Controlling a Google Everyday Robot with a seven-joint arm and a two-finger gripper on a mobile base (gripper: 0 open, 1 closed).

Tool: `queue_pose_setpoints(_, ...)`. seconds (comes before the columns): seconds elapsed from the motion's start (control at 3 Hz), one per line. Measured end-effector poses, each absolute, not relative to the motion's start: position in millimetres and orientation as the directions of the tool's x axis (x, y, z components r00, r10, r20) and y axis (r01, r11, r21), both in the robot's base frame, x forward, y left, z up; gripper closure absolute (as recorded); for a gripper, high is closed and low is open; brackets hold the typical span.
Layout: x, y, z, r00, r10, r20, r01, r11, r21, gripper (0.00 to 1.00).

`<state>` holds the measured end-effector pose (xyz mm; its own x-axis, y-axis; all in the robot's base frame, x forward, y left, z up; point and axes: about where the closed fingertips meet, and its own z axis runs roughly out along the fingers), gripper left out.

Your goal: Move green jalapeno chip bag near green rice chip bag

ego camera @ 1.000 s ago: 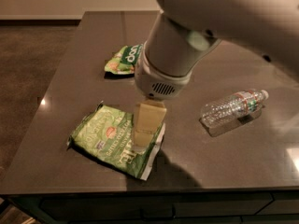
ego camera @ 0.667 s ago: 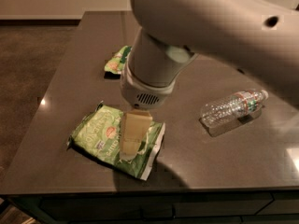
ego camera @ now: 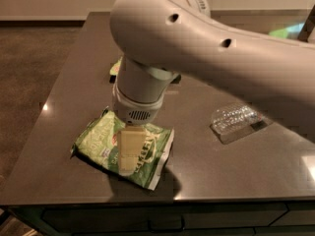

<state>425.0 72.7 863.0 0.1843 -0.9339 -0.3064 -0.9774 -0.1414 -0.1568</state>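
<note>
The green jalapeno chip bag lies flat near the front left of the dark table; it is light green with white lettering and white edges. My gripper hangs at a slight tilt over the middle of this bag, its pale finger above the bag's surface. The green rice chip bag lies farther back on the table. Only a sliver of its bright green edge shows to the left of my arm; the rest is hidden behind the arm.
A clear plastic bottle lies on its side at the right of the table. My large white arm fills the upper middle and right of the view. The table's front edge runs just below the jalapeno bag.
My arm has swung left and forward and the gripper has lowered toward the middle of the jalapeno bag. The arm now hides most of the rice chip bag. The bags have not moved.
</note>
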Motion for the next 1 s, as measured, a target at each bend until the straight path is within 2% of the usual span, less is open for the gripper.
queue_pose_setpoints(1.0,446.0,88.3,827.0,0.233,-0.946,-0.225,-0.972,-0.223,-0.073,0.00)
